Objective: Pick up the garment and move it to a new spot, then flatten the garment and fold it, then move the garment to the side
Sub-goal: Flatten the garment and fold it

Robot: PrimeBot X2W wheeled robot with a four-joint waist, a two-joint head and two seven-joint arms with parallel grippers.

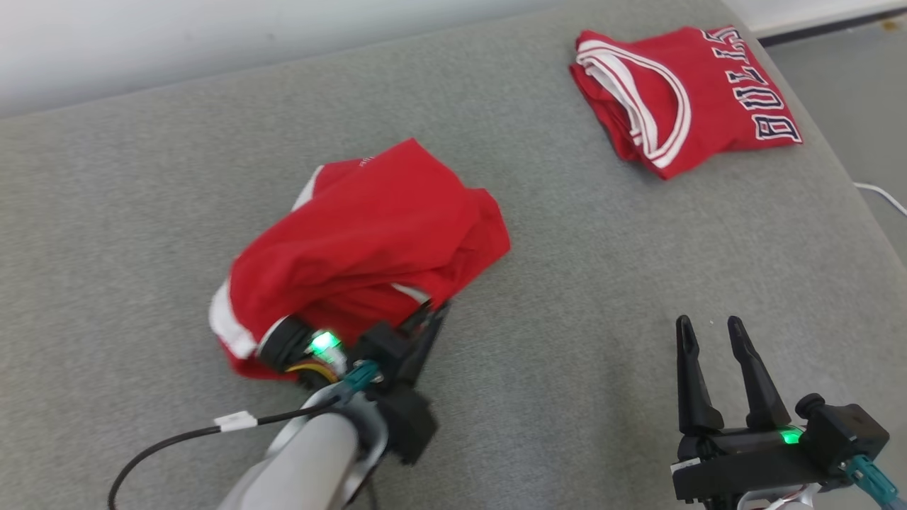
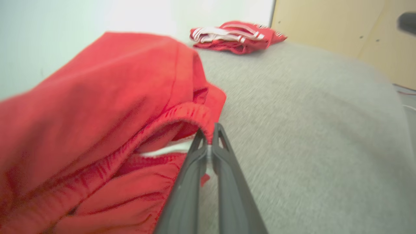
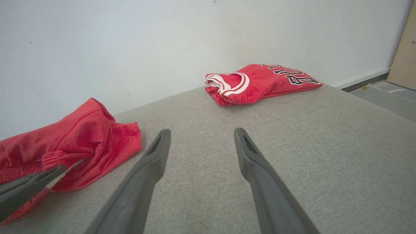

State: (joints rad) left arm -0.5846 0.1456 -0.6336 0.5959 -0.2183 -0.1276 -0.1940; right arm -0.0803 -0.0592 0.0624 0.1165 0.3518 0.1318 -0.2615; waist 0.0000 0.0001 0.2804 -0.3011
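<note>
1. 2 red garments lie on the grey cushion [image 1: 602, 283]: crumpled shorts [image 1: 368, 234] on my left and a folded jersey [image 1: 680, 92] at the far right, well apart.
2. The shorts sit in a loose heap near the middle of the cushion, with a white stripe at the near left edge.
3. The left gripper [image 1: 434, 313] meets the near right edge of the heap, and its pale forearm comes in from the bottom of the head view.
4. In the left wrist view I see that gripper [image 2: 210, 134] pinched tight on the elastic waistband of the shorts [image 2: 97, 113], with red cloth between the tips.
5. That view is blurred, so I cannot tell whether the heap is lifted off the cushion.
6. The right gripper [image 1: 708, 326] hovers at the lower right, fingers spread and holding nothing, apart from both garments.
7. The right wrist view shows the right gripper [image 3: 201, 132] over bare cushion, the shorts [image 3: 81, 143] to its left with the left gripper [image 3: 48, 177] at their waistband, and the jersey [image 3: 260, 81] ahead by the white wall [image 3: 130, 48].
8. The jersey carries dark letters edged in white and white trim at the neck.
9. 1 black cable [image 1: 177, 435] with a white tag runs off the left arm.
</note>
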